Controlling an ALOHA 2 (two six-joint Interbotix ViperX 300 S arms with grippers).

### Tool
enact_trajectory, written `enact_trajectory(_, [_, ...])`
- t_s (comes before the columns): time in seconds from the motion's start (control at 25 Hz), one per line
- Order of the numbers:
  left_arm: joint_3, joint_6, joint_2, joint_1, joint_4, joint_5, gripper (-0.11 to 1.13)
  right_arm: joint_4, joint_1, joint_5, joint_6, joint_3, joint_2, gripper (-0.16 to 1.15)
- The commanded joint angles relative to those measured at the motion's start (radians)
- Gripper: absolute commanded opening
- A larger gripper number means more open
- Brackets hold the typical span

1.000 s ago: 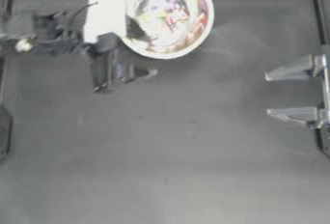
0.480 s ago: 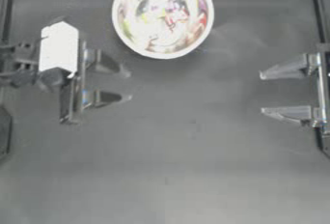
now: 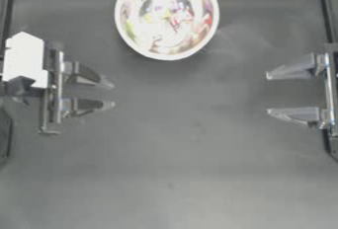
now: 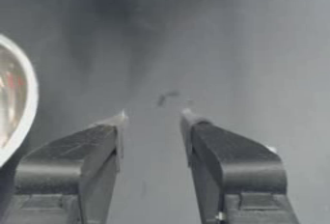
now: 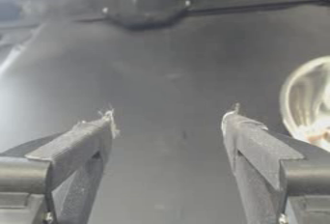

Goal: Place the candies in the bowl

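The shiny metal bowl (image 3: 166, 17) stands at the back middle of the table, and several candies (image 3: 173, 21) lie inside it as small coloured specks. My left gripper (image 3: 110, 93) is drawn back to the left side, open and empty, well away from the bowl. My right gripper (image 3: 268, 94) waits at the right side, also open and empty. The bowl's rim (image 4: 19, 103) shows in the left wrist view beside the open left gripper (image 4: 152, 117). Its rim (image 5: 303, 103) also shows in the right wrist view, beyond the open right gripper (image 5: 169, 114).
The dark table (image 3: 185, 164) stretches bare between both arms. A raised frame (image 3: 326, 6) runs along the back and sides. In the right wrist view the left arm's base (image 5: 145, 1) stands at the far side.
My left arm has pulled back from the bowl toward the left edge and swung round so its jaws point to the right. The right arm stays where it was.
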Motion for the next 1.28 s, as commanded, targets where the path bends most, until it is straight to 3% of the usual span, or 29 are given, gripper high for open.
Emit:
enact_trajectory(0.04, [0.025, 0.005, -0.049, -0.005, -0.002, -0.058, 0.78, -0.003, -0.002, -0.018, 0.0, -0.028, 0.006, 0.95])
enact_trajectory(0.24, [0.087, 0.0, -0.107, -0.037, -0.003, -0.114, 0.74, -0.003, 0.0, -0.028, -0.002, -0.028, 0.008, 0.95])
enact_trajectory(0.56, [0.15, 0.0, -0.167, -0.041, -0.003, -0.164, 0.58, -0.023, 0.025, -0.106, -0.006, -0.014, 0.008, 0.95])
enact_trajectory(1.28, [0.259, 0.012, -0.331, -0.071, 0.014, -0.196, 0.57, -0.049, 0.051, -0.153, -0.006, 0.003, 0.034, 0.94])
